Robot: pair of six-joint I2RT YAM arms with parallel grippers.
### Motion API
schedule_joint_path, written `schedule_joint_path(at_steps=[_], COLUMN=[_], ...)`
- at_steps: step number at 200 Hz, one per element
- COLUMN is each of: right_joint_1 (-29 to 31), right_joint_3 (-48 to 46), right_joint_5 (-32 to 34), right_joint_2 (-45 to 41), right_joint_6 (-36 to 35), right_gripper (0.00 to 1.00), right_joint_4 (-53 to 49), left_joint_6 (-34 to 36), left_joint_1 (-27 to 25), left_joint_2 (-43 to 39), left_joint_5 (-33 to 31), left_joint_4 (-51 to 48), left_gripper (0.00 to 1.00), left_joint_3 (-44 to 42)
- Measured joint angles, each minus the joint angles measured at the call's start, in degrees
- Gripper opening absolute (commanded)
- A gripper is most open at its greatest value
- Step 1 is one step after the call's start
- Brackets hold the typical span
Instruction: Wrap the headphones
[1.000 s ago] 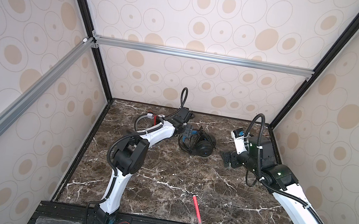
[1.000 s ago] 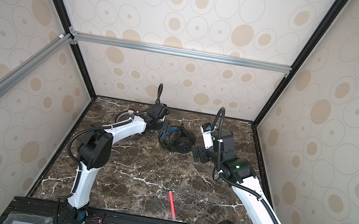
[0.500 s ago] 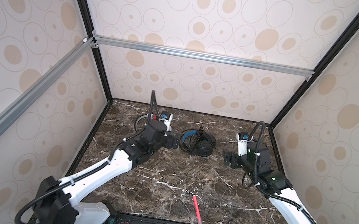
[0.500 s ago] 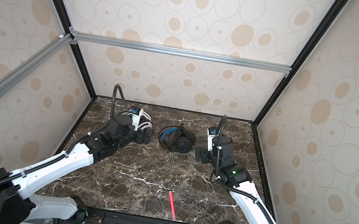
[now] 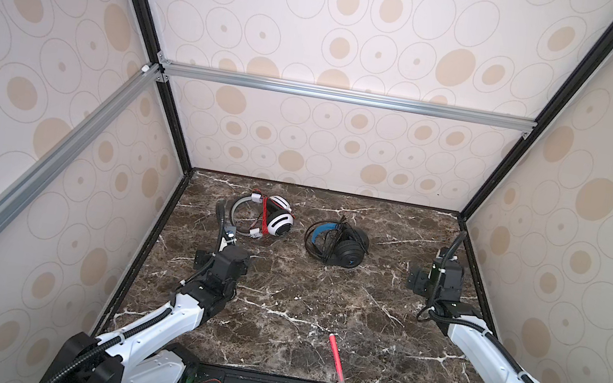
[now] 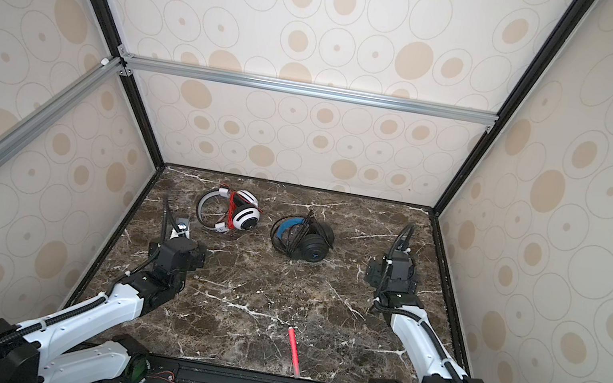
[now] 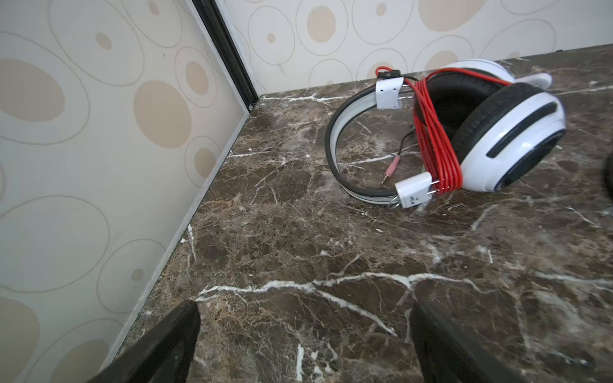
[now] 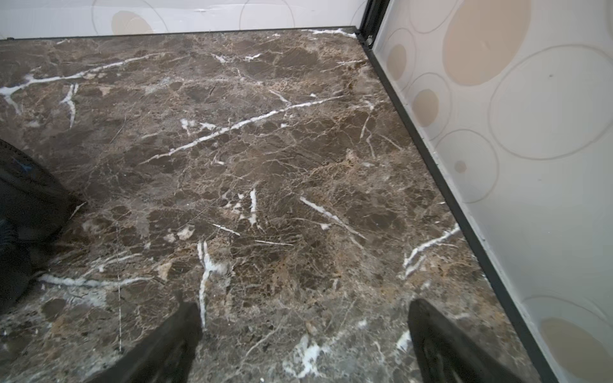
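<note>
Brown marble tabletop [image 5: 278, 301], walled in dotted paper, lies under both my arms. My left gripper [image 7: 303, 315] shows only as two dark, blurred fingertips cut off by the frame edge, spread wide over bare stone. My right gripper [image 8: 303, 311] looks the same, agape over marble near the right wall.

The white headset [image 7: 517, 132] lies near the far left corner. Its red cord [image 7: 434, 132] is wound in a tight bundle around the frame beside the ear cups, and a pink jack plug [image 7: 391, 165] rests inside the band. Small print on the nearer white slider [image 7: 413, 192] is too fine to read.

The black headset [image 5: 346, 245] lies to its right, apart, with its black cord looped over it. A pale mark on its ear cup is not legible, and my right wrist camera catches that headset only as a dark blur at the edge. A pink-red pen [image 5: 335, 358] lies near the front edge, well apart.

A second ago my left arm stretched to the far end and hid the white headset; now it has drawn back to the left side. My right arm has retreated towards the right wall. Both headsets lie where they were.
</note>
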Motion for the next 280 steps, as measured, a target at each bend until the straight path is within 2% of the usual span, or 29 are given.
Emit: schedule_joint_path(at_steps=[38, 76, 104, 151, 183, 213, 244, 265, 280], right_joint_1=[-1.2, -2.0, -2.3, -2.6, -2.7, -2.7, -2.7, -2.6, -2.4], right_joint_3=[-0.3, -0.3, -0.5, -1.0, -0.9, -3.2, -5.0, -10.5, -12.4], right_joint_5=[-2.8, -5.5, -7.0, -8.4, -8.9, -10.2, -11.2, -16.1, -17.7], right_joint_2=[6.9, 13.2, 15.4, 16.2, 17.0, 18.0, 18.1, 18.2, 18.9], right_joint_6=[-0.7, -1.9, -2.6, -3.0, -3.3, -4.8, -5.8, -8.2, -8.9], right_gripper=[1.0, 1.0, 1.0, 1.0, 1.0, 1.0, 1.0, 1.0, 1.0], right_joint_4=[9.2, 16.0, 19.4, 21.9, 22.4, 27.3, 30.6, 39.6, 40.5], left_joint_6=[5.0, 6.2, 7.3, 11.8, 10.2, 7.9, 7.0, 6.8, 6.7], left_joint_1=[4.8, 7.0, 7.7, 10.0, 15.4, 19.8, 20.6, 20.6, 20.6], left_joint_2=[6.4, 15.8, 22.9, 26.5, 27.3, 28.9, 29.8, 29.8, 29.9], left_joint_5=[-0.2, 1.4, 3.0, 11.1, 15.2, 21.3, 24.4, 25.6, 26.2], left_joint_4=[19.5, 35.1, 42.9, 49.4, 53.8, 56.7, 57.6, 58.1, 58.9], left_gripper=[0.98, 0.98, 0.98, 0.98, 0.98, 0.98, 0.98, 0.98, 0.98], left_joint_3=[-7.1, -7.5, -7.4, -7.2, -8.1, -8.7, -9.0, -9.1, -9.2])
